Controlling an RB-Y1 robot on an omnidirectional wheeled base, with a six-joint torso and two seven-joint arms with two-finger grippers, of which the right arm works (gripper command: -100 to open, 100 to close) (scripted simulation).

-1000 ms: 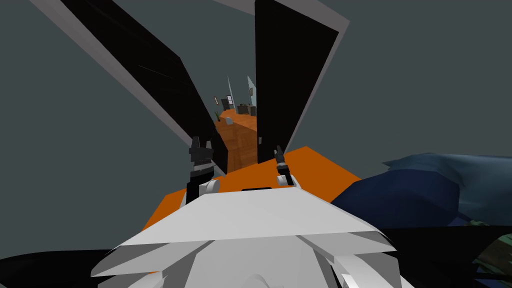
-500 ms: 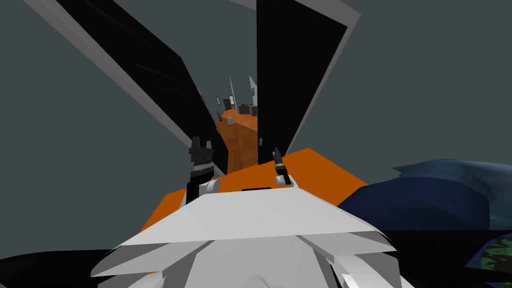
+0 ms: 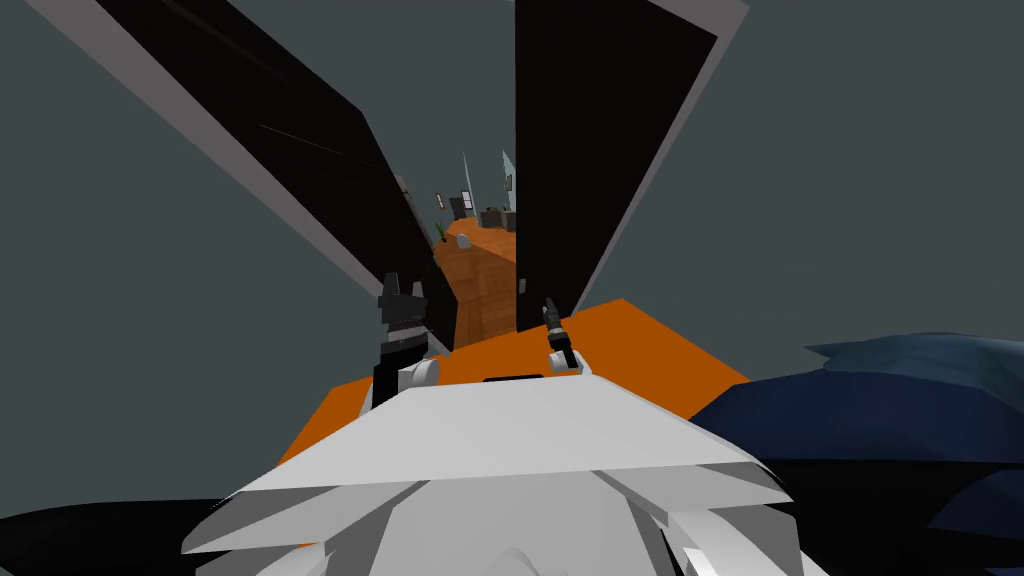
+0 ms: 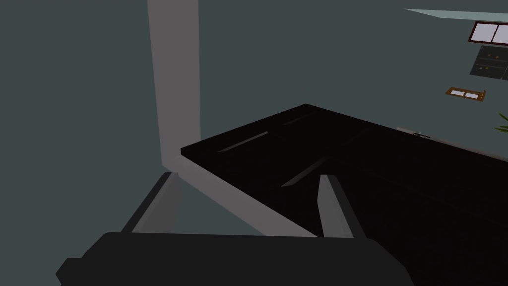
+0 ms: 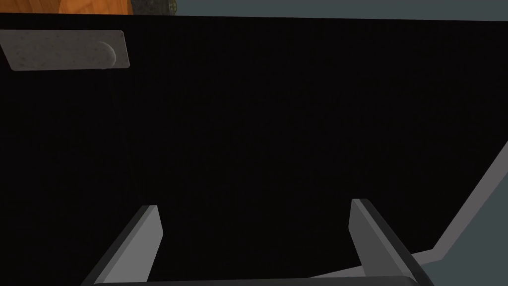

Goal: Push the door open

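Two black door leaves stand ahead in a grey frame: the left leaf (image 3: 300,150) and the right leaf (image 3: 580,150), with a narrow gap between them onto an orange floor. My right gripper (image 3: 548,305) is open close to the right leaf (image 5: 248,124), which spans its wrist view, its gripper (image 5: 255,204) facing bare panel. A grey handle plate (image 5: 64,49) sits off to one side of the fingers. My left gripper (image 3: 400,295) is open by the left leaf (image 4: 372,188) and the grey frame (image 4: 173,74), its gripper (image 4: 248,178) holding nothing.
Dark grey walls flank the doorway on both sides. A dark blue bulky thing (image 3: 880,400) lies low on my right. The orange floor (image 3: 640,340) runs under me and on through the gap into a far room with small furniture (image 3: 480,215).
The whole head view has shifted: the blue thing has slid down and right, so I have moved. My right gripper has edged slightly left, nearer the right leaf's inner edge. The left arm is unchanged.
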